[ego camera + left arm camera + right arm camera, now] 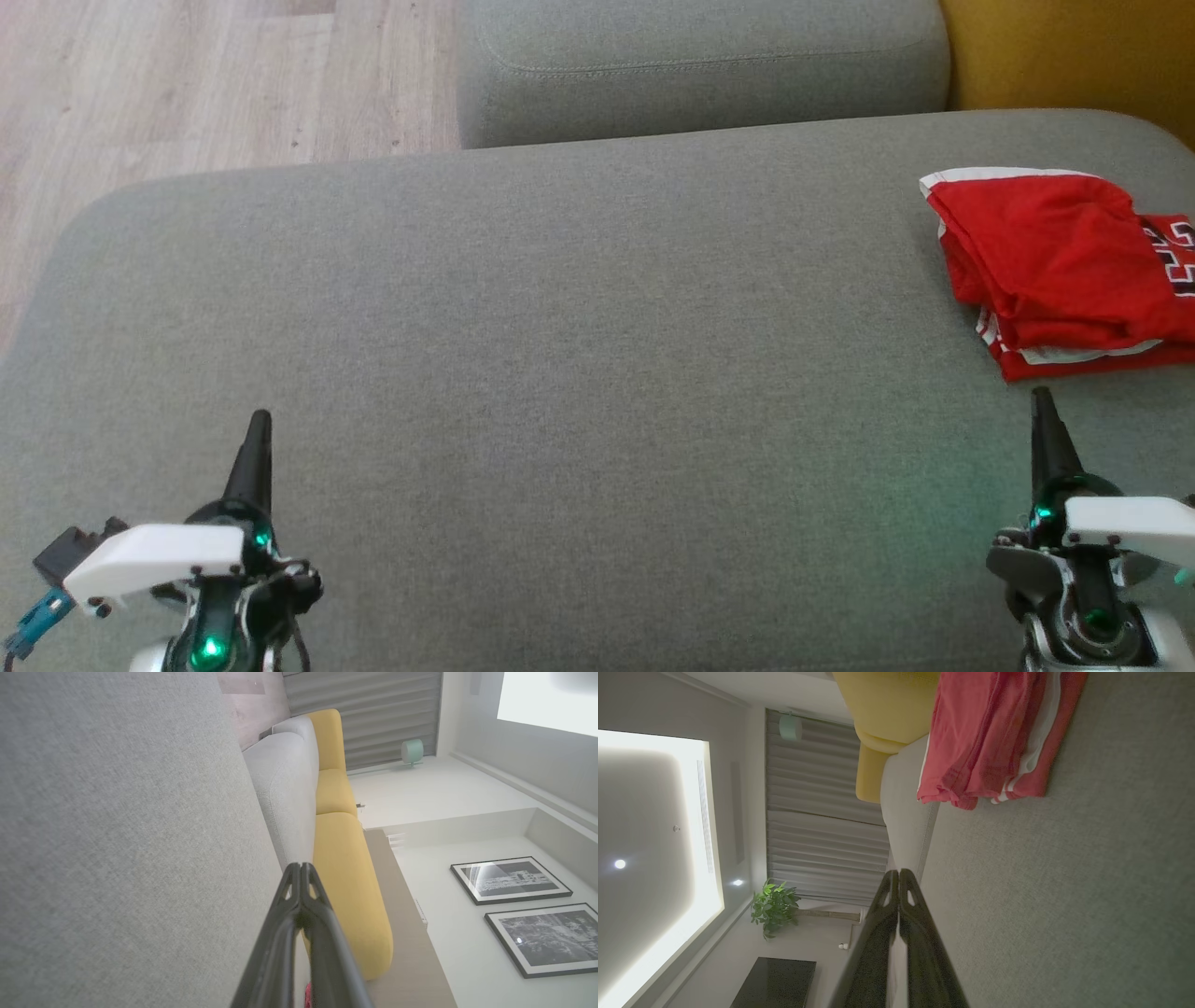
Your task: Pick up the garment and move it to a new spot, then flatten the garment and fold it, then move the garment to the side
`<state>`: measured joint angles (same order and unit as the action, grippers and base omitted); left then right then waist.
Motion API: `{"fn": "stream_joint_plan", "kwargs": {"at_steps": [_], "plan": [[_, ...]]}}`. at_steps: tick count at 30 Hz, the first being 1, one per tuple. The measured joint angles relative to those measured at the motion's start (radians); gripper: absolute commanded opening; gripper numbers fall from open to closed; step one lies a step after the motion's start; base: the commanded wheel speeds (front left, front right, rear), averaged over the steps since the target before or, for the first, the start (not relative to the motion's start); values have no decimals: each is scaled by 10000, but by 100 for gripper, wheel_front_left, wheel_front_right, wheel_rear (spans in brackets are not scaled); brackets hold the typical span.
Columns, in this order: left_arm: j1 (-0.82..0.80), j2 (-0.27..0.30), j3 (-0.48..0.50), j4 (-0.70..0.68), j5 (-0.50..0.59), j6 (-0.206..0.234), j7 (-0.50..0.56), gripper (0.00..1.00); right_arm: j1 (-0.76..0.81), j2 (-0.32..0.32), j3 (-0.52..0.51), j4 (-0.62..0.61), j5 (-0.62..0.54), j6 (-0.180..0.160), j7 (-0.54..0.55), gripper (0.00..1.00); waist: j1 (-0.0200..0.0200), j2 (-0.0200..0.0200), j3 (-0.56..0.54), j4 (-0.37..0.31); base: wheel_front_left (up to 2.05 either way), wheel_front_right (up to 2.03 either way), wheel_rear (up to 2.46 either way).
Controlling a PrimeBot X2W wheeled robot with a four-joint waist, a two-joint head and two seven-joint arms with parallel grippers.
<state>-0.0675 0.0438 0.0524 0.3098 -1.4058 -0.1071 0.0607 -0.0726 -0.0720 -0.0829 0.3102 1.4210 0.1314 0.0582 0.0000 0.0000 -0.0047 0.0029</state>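
The garment [1060, 266], a red jersey with white trim and black-and-white lettering, lies folded in a bundle at the right end of the grey cushion [560, 355]. The right wrist view shows the garment [994, 737] ahead of the fingers on the grey fabric. My right gripper [1041, 403] hovers just below the garment, shut and empty, its tips pressed together [899, 873]. At the lower left, far from the garment, my left gripper [261, 420] is shut with nothing in it [301, 867].
A second grey cushion [700, 65] sits behind the first, with a yellow cushion [1074, 51] at the back right. Wooden floor [187, 84] lies beyond the cushion's left edge. A broad stretch of grey fabric spreads between the two grippers.
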Motion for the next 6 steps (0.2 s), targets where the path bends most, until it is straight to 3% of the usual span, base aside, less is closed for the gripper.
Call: {"fn": "stream_joint_plan", "kwargs": {"at_steps": [6], "plan": [[0,-12,121,-130,-660,-84,146,0,2,42,-197,-75,600,0,163,0,0,0,27,-10,0,0,0]]}}
